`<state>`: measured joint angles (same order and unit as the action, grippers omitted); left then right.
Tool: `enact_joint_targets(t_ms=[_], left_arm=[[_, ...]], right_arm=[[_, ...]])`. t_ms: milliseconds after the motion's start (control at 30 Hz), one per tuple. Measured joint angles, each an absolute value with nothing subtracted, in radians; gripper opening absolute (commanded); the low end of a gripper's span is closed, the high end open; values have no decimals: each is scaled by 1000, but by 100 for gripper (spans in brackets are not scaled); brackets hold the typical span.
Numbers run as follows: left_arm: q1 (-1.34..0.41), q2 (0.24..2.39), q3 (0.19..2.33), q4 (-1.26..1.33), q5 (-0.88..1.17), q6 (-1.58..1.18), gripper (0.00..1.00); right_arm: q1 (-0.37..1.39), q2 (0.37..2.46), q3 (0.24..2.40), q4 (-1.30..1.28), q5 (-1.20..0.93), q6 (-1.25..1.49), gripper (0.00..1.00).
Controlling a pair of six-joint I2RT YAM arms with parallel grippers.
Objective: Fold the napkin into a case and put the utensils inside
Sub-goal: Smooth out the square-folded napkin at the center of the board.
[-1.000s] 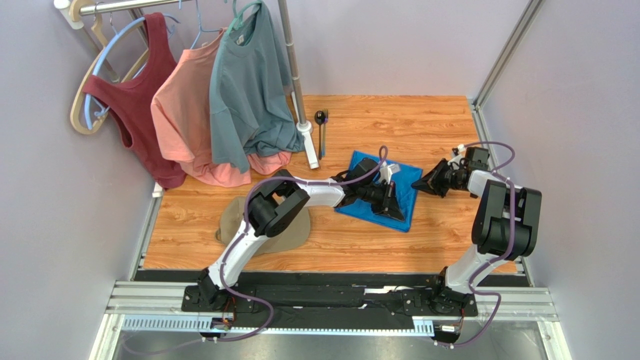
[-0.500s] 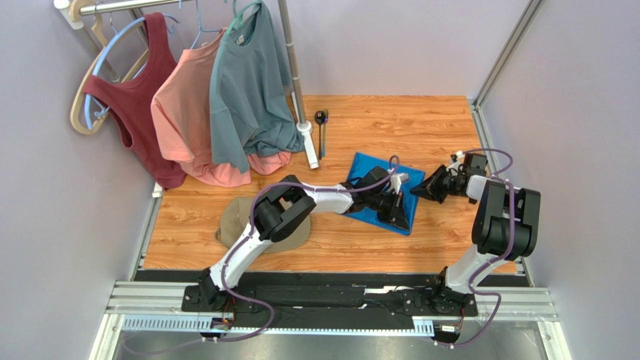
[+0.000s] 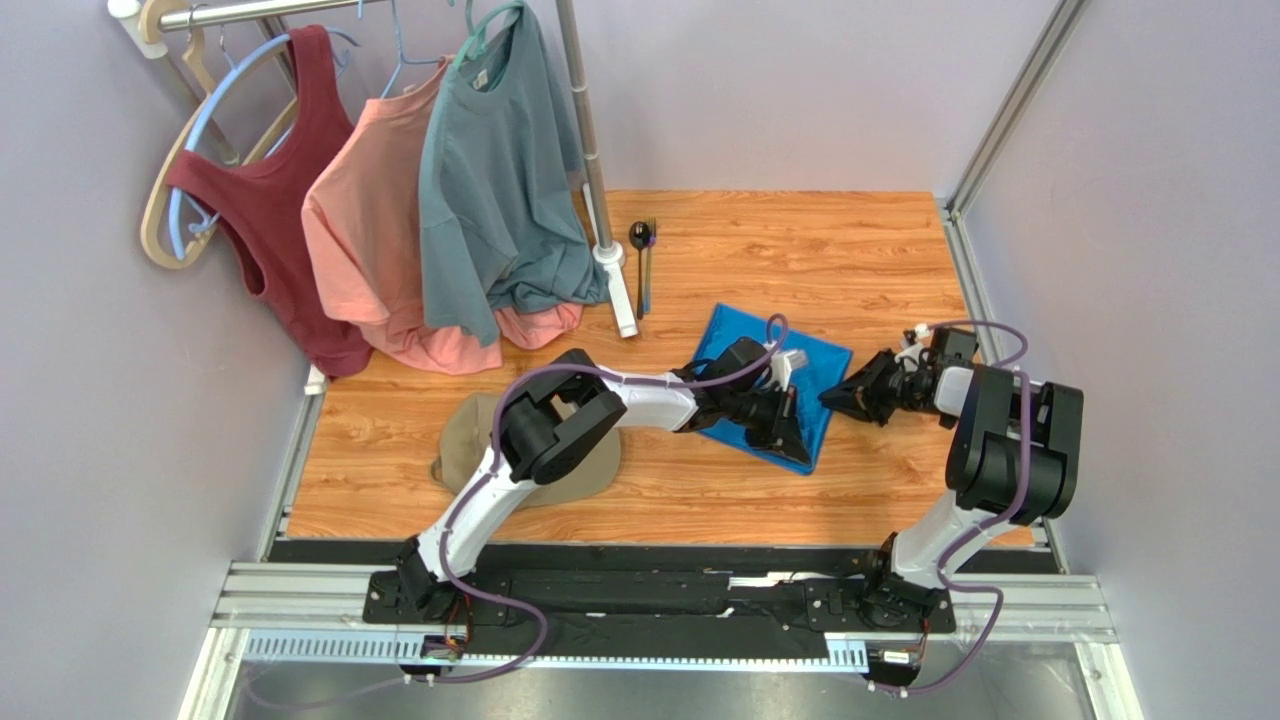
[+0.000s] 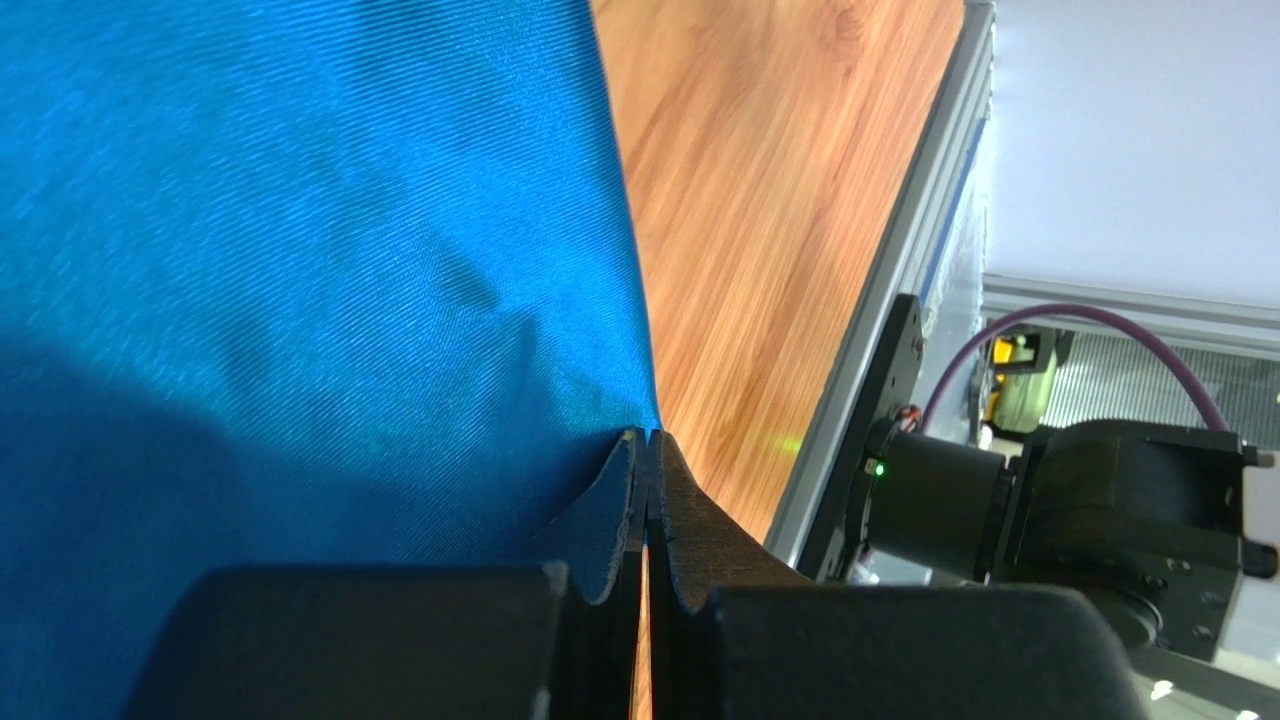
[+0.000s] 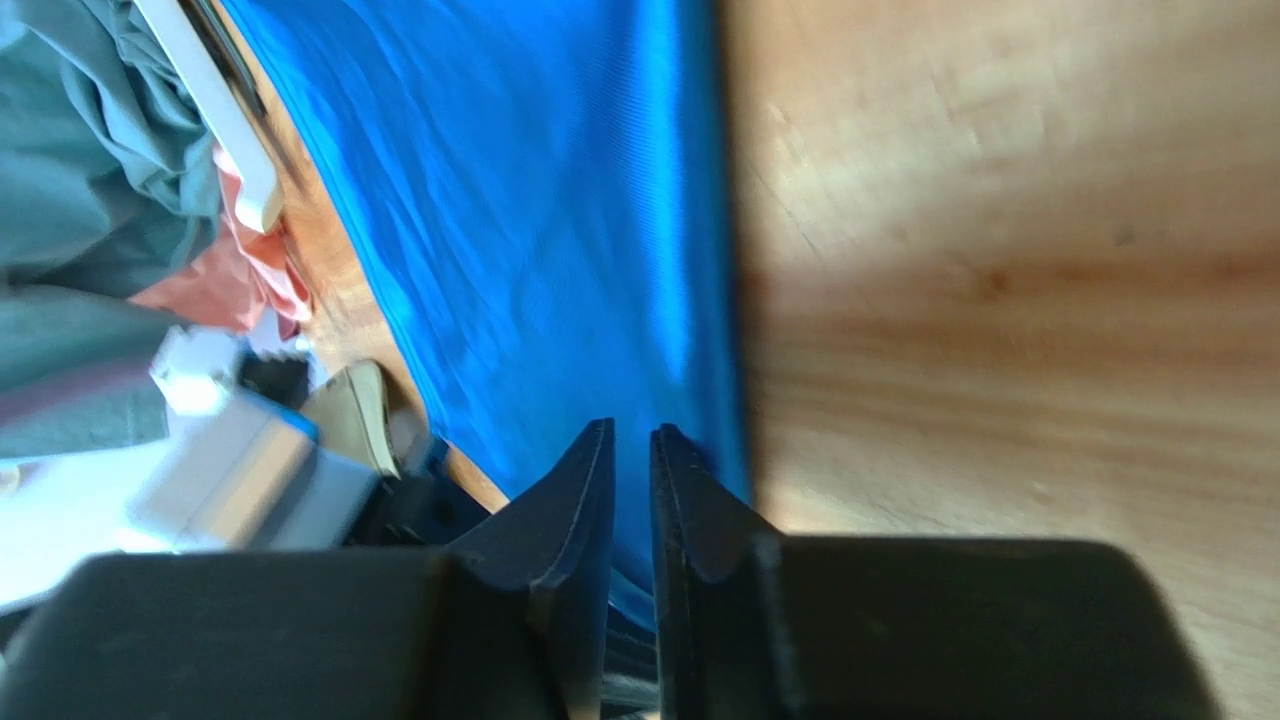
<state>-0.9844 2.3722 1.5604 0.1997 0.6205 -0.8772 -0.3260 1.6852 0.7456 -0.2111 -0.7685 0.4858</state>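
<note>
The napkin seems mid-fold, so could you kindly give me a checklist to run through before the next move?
1. Left jaws holding the napkin: ok. They are shut on its edge in the left wrist view.
2. Right jaws free of the cloth: cannot tell. They are parted a little, right over the napkin's edge.
3. Napkin shaped into a case: not ok. It is a broad flat patch, not a narrow pouch.
4. Cloth smooth: not ok. There is a small crease beside the left jaws.
5. Utensils ready to pick: ok. They lie side by side on the table, apart from the napkin.
</note>
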Motion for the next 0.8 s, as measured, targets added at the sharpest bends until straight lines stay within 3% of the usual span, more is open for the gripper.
enact_joint_targets(t_ms=[100,233,467,800], left_arm=[[-960,2346,1513,207,633,-881,0],[-929,2336,1496,199,656,-879,0],[-915,2336,1497,188,676,-866,0],[-914,2298,1433,183,695,-857,0]], right_arm=[[-329,1684,698,-188,-799,488,39],[-330,1664,630,-103,-862,521,46],[-330,1669,572,44,-934,579,48],[-388,1770,699,47,-905,576,49]])
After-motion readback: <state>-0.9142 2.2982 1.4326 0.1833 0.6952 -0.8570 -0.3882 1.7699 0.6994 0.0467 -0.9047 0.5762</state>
